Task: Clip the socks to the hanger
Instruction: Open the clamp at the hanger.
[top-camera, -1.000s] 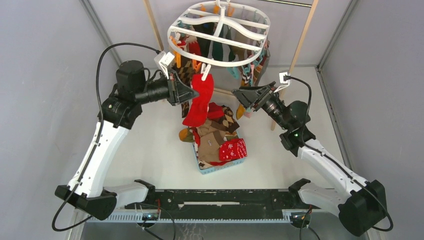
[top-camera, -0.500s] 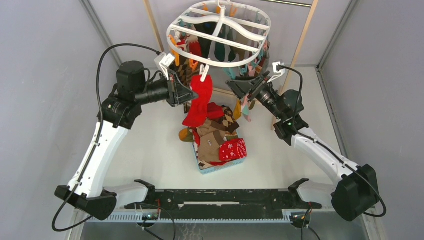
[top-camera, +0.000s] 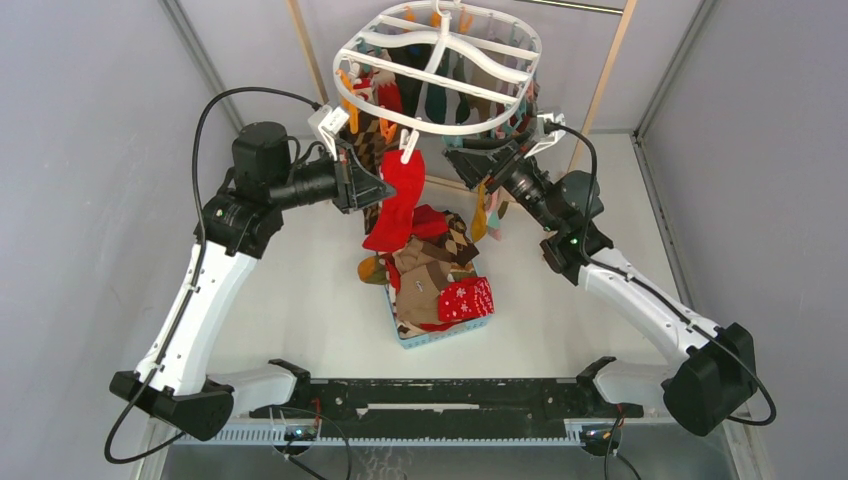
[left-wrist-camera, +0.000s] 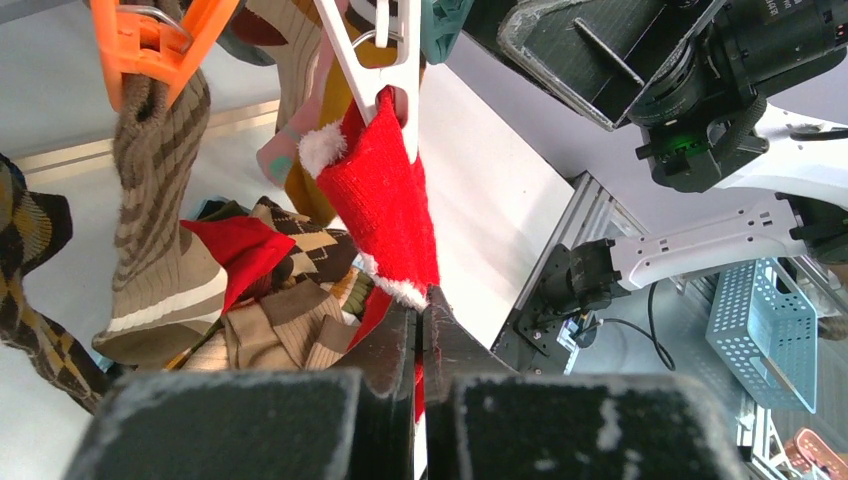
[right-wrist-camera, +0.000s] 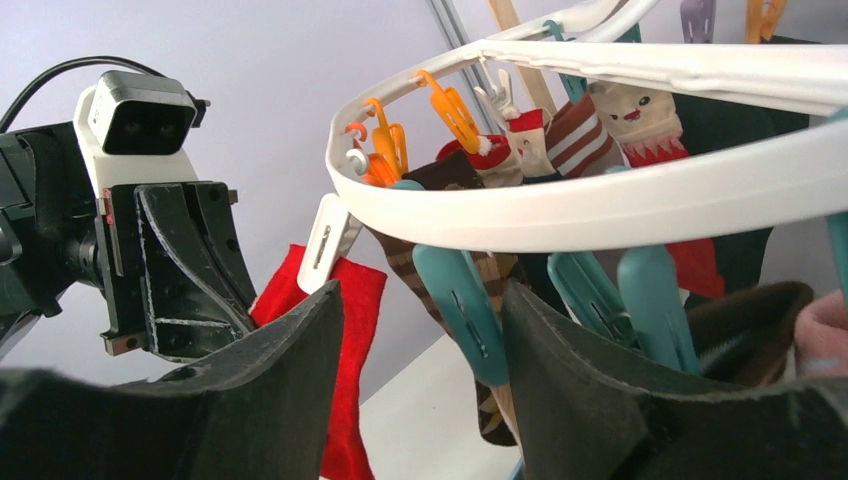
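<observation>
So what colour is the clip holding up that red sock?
White; the clip pinching the red sock shows best in the left wrist view.

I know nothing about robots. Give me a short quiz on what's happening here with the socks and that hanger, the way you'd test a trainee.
1. True or false: the plain red fabric sock hangs from a white plastic clothespin.
2. The right gripper is: A) shut on a sock; B) open, beside a teal plastic clothespin under the large white plastic oval hanger; C) resting on the table.
3. What holds the heap of unclipped socks?
Key: 1 true. 2 B. 3 the small light-blue plastic basket.
</observation>
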